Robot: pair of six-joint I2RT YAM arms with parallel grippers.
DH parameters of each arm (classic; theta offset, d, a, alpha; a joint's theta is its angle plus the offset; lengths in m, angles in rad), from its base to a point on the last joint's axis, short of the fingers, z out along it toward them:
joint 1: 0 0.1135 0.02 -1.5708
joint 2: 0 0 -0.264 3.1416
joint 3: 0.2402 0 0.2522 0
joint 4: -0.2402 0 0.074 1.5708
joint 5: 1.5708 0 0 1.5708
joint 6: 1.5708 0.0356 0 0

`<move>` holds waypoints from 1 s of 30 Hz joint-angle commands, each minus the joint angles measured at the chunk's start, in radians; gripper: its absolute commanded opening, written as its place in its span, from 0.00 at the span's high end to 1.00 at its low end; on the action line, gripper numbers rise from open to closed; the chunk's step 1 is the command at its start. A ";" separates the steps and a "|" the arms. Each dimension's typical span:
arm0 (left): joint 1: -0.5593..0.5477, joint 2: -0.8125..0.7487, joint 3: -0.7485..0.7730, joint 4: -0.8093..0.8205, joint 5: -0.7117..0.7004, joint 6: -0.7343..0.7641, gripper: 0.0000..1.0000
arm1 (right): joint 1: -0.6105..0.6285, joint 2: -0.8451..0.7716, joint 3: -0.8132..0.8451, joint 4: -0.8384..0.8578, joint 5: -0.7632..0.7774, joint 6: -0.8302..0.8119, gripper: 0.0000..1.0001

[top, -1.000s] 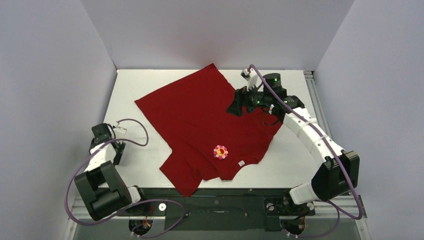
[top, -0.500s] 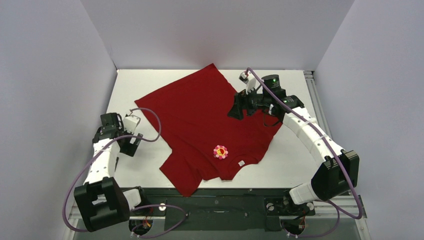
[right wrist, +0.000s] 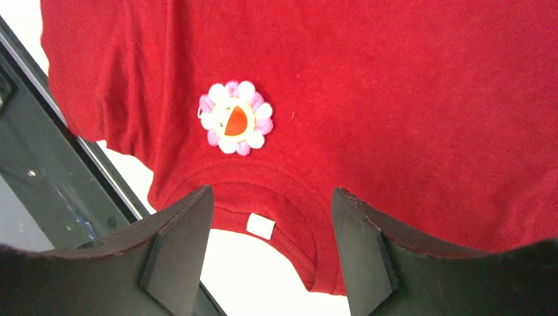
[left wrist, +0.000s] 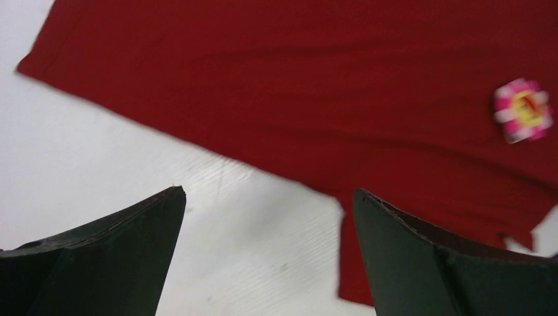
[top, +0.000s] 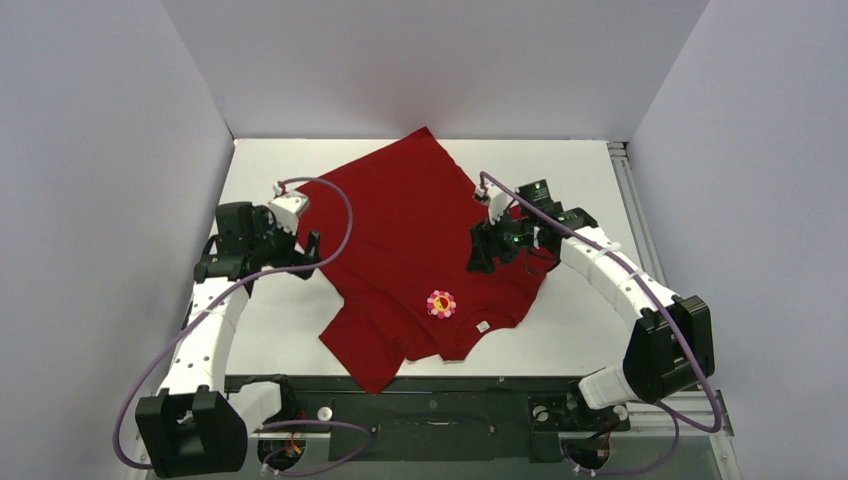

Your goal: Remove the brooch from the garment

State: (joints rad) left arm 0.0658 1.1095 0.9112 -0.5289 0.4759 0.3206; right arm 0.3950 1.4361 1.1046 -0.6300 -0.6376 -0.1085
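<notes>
The dark-red T-shirt (top: 410, 230) lies flat across the middle of the white table, neck toward the near edge. The pink flower brooch (top: 441, 303) with a yellow centre is pinned on it just above the neckline; it also shows in the right wrist view (right wrist: 235, 118) and, blurred, in the left wrist view (left wrist: 523, 110). My right gripper (top: 480, 262) is open and empty, above the shirt up and right of the brooch. My left gripper (top: 312, 250) is open and empty at the shirt's left edge, over bare table.
A small white neck tag (top: 482, 326) sits at the collar, also in the right wrist view (right wrist: 261, 226). The dark metal base rail (top: 430, 400) runs along the table's near edge. Grey walls enclose the table on three sides.
My left arm has swung up from the near left side to the shirt's left edge. My right gripper has moved from the shirt's far right part down toward the brooch.
</notes>
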 commanded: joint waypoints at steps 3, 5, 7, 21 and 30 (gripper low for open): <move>-0.016 0.120 0.102 0.227 0.270 -0.388 0.04 | 0.221 -0.054 -0.084 0.097 0.310 -0.122 0.39; -0.017 0.117 0.073 0.338 0.211 -0.471 0.04 | 0.299 -0.043 -0.097 0.128 0.409 -0.157 0.39; -0.016 0.110 0.053 0.374 0.161 -0.509 0.04 | 0.368 -0.034 -0.107 0.158 0.484 -0.185 0.39; -0.004 0.072 0.031 0.447 0.064 -0.625 0.04 | 0.591 0.158 -0.112 0.287 0.670 -0.221 0.41; 0.002 0.088 0.066 0.456 0.071 -0.621 0.04 | 0.603 0.253 -0.103 0.298 0.728 -0.204 0.50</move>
State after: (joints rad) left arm 0.0620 1.2106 0.9264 -0.1291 0.5468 -0.2871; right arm 0.9901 1.6756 0.9833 -0.3698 0.0280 -0.3122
